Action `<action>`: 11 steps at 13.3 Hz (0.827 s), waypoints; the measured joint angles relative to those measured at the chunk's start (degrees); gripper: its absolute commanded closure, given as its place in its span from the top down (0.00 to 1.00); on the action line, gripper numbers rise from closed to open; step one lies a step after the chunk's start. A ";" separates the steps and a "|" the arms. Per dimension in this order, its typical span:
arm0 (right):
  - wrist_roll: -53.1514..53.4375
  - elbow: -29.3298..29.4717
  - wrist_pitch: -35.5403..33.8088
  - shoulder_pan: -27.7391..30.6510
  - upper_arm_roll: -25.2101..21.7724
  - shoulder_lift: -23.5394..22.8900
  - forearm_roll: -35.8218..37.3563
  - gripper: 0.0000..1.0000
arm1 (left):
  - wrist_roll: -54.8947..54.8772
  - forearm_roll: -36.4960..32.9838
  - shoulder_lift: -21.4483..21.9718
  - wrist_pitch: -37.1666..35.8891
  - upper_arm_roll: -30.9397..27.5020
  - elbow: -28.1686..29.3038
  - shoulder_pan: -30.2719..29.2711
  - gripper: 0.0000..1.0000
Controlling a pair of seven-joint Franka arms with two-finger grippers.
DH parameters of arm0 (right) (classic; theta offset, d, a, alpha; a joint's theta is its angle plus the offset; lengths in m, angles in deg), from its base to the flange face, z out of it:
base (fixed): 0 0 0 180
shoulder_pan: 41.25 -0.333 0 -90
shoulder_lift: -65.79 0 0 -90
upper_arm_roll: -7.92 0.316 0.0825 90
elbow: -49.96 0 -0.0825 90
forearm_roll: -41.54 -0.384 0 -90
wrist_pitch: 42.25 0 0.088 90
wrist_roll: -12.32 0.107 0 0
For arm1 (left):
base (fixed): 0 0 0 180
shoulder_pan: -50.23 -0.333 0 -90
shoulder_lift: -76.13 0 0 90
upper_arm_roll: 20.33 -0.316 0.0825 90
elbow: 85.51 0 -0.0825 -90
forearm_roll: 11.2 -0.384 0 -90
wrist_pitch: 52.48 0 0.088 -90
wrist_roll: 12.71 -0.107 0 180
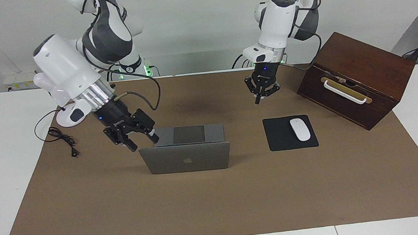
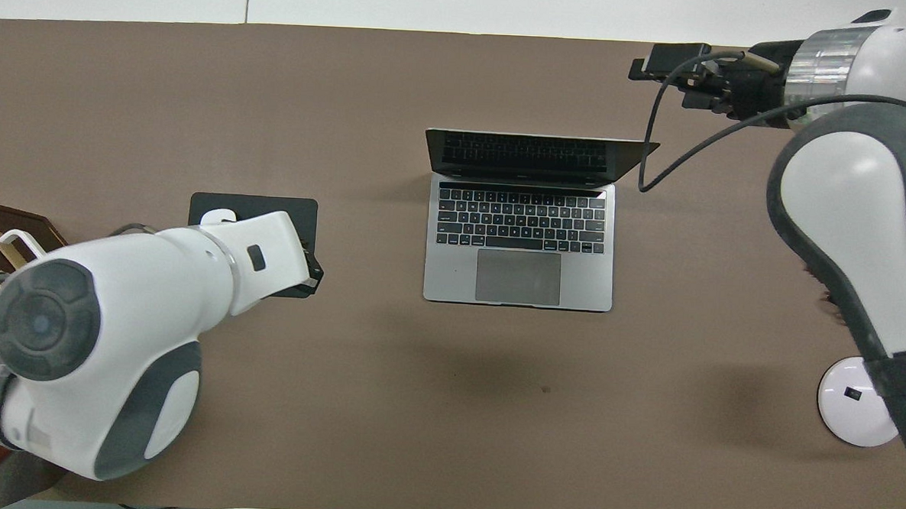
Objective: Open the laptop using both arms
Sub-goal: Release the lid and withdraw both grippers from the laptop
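Since the laptop [image 1: 187, 153] lid stands raised, opening looks mostly done; right gripper [image 1: 139, 138] spread beside its corner, left gripper [image 1: 263, 90] pinched, holding nothing.

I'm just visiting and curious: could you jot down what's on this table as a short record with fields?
laptop: open, lid raised, keyboard toward the robots
right gripper: open, at the laptop's corner toward the right arm's end
left gripper: in the air, near the mouse pad
mouse pad: black, beside the laptop
mouse: white, on the mouse pad
wooden box: dark, white handle, at the left arm's end
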 measured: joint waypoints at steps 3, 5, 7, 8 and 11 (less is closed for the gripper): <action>-0.08 2.47 -13.37 1.93 -0.05 3.07 10.45 1.00 | -0.48 -0.03 0.29 -9.01 -0.06 -4.36 -3.94 0.42; -0.09 3.57 -21.91 2.91 -0.07 5.98 16.00 1.00 | -0.74 -0.50 0.33 -14.78 -0.07 -7.48 -6.89 1.00; -0.57 3.74 -28.40 3.19 -0.07 9.01 22.10 1.00 | -0.84 -1.53 0.35 -18.52 -0.07 -10.09 -9.49 1.00; -0.98 3.73 -31.23 3.19 -0.06 10.32 24.96 1.00 | -0.84 -1.70 0.35 -19.24 -0.05 -10.83 -11.06 1.00; -1.53 2.92 -36.38 4.11 -0.10 12.81 30.08 1.00 | -1.02 -1.80 0.33 -20.46 -0.11 -12.03 -16.88 1.00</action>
